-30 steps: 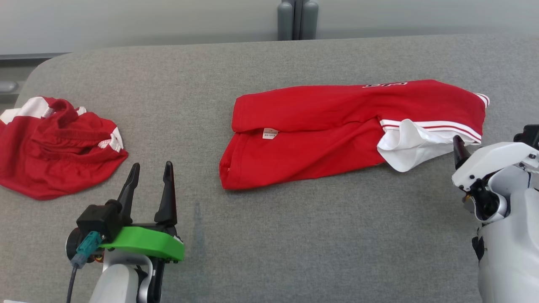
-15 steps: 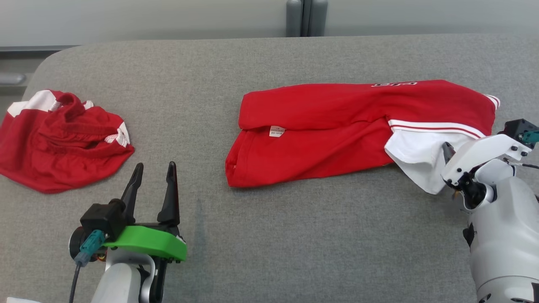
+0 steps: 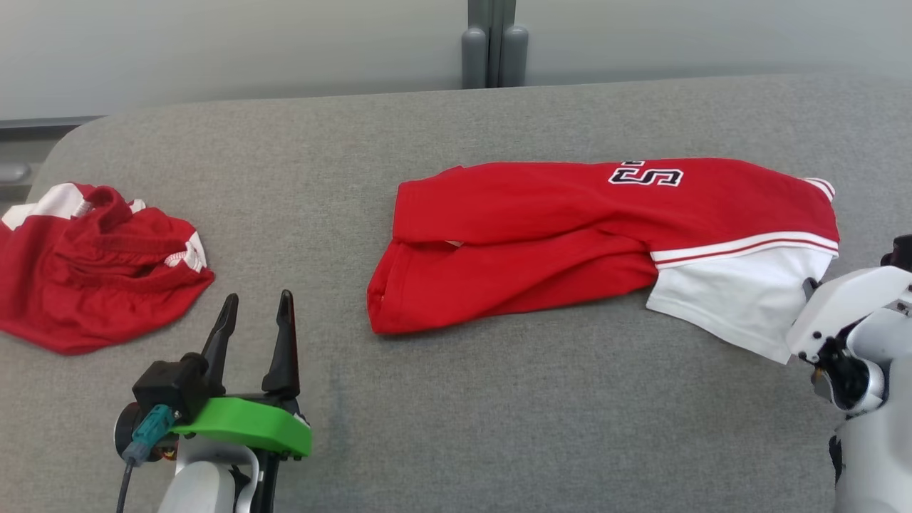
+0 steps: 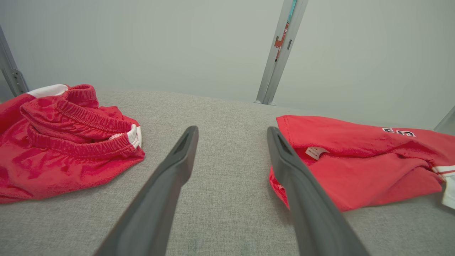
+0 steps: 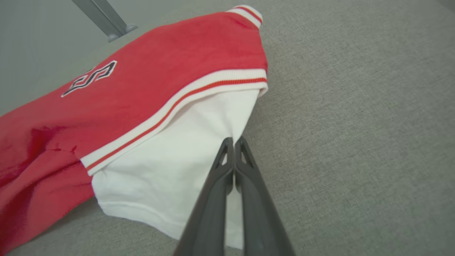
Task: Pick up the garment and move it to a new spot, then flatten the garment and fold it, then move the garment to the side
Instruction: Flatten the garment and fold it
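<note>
Gripping the garment (image 5: 160, 89) sleeve, right tool (image 5: 233, 140) tips show in wrist view.

Grey, perhaps felt, tabletop (image 3: 499, 413); pale wall (image 3: 214, 50)

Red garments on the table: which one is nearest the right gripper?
The lettered shirt spread centre-right; the right gripper pinches its white sleeve. The crumpled garment lies far left.
</note>
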Available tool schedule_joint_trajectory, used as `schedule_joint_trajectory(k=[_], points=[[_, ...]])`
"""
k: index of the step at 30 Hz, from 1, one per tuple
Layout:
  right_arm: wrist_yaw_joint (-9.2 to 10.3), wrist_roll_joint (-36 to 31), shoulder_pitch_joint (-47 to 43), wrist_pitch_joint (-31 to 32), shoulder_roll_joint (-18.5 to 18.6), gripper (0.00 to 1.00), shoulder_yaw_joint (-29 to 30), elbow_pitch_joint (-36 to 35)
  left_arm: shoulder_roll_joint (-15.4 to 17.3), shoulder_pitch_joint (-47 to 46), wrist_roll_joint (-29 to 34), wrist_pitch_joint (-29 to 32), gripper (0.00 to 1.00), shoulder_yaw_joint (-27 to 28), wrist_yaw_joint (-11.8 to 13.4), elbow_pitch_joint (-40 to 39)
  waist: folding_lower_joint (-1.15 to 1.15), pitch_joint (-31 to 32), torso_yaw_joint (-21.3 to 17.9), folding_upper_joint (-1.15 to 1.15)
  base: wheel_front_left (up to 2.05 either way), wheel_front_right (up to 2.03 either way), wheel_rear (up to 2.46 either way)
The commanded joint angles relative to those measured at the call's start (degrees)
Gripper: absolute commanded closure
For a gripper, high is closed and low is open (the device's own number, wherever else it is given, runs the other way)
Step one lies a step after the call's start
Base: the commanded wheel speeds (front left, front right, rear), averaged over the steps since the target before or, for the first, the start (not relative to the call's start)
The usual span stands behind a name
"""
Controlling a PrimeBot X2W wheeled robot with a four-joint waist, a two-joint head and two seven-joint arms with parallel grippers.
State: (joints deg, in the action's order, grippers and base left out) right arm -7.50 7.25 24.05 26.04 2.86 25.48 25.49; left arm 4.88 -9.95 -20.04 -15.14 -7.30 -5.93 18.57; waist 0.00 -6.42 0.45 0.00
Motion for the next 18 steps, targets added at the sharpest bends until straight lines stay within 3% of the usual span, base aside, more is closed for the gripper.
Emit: schedule_joint_trajectory(k=[1,6,9,10,11,18], points=[[0.02,1.7,-3.0,2.6,0.1,1.00,-0.9,-3.8,0.4,0.7,-0.1,0.0,0.00,0.2,0.4,-0.3,0.00,0.6,-1.3,0.00,0.00,0.00,0.00],[0.02,6.5,-13.2,13.7,0.1,1.00,-2.5,-17.5,0.2,0.0,-0.2,0.0,0.00,-0.1,0.4,-0.5,0.00,0.2,-2.5,0.00,0.00,0.00,0.00],[0.01,6.6,-16.4,16.0,0.1,1.00,-1.3,-22.6,0.2,-0.7,-0.3,0.0,0.00,0.0,0.5,-0.5,0.00,-0.1,-2.9,0.00,0.00,0.00,0.00],[0.01,5.6,-16.8,14.8,0.1,0.91,-0.7,-24.2,0.3,-1.0,-0.3,0.0,0.00,0.0,0.5,-0.5,0.00,-0.2,-3.0,0.00,0.00,0.00,0.00],[0.01,4.5,-17.3,13.8,0.1,0.00,-0.5,-25.0,0.2,-1.1,-0.3,0.0,0.00,0.0,0.5,-0.5,0.00,-0.3,-3.0,0.00,0.00,0.00,0.00],[0.01,3.4,-17.9,3.3,0.1,0.00,-3.1,-24.4,-0.1,-1.3,-0.4,0.0,0.00,-0.6,0.1,-0.2,0.00,-0.4,-1.9,0.00,0.00,0.00,0.00]])
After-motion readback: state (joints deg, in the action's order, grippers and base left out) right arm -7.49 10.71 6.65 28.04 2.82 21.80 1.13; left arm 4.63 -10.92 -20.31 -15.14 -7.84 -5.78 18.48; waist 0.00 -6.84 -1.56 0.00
